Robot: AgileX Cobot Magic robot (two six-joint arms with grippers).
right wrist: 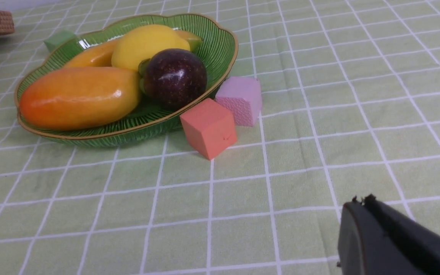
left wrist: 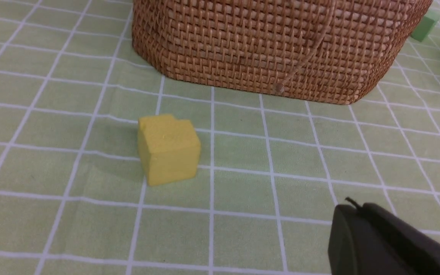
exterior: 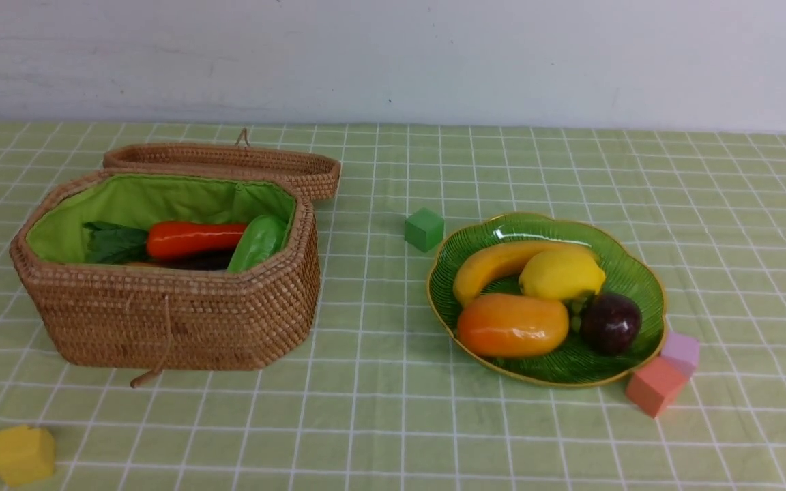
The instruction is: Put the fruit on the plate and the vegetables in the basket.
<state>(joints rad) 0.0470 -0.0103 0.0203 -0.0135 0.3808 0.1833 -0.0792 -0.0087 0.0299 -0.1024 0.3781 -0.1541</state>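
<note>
The four fruits lie on the plate (exterior: 642, 273): the banana (exterior: 492, 266), the lemon (exterior: 561, 275), the mango (exterior: 512, 326) and the small dark mangosteen (exterior: 611, 322). In the basket (exterior: 168, 317) I can see the carrot (exterior: 195, 239), a green gourd (exterior: 258, 242) and something dark under them. The potato is hidden, so I cannot tell if it is there. No fruit or vegetable lies loose on the bench (exterior: 393, 423).

The sorting looks done. The best thing now is to keep both arms low, back and quiet, so nothing gets bumped.

The left claw (left wrist: 351, 208) is closed together and holds nothing. The right claw (right wrist: 361, 202) is closed together too, and empty.

Little blocks sit around. A yellow block (exterior: 23, 455) is near the basket. A green block (exterior: 424, 229) is behind the plate. An orange block (exterior: 654, 385) and a pink block (exterior: 681, 352) press against the plate's edge. The basket lid (exterior: 229, 164) lies open behind the basket. Nothing stands in the way of the claws.
</note>
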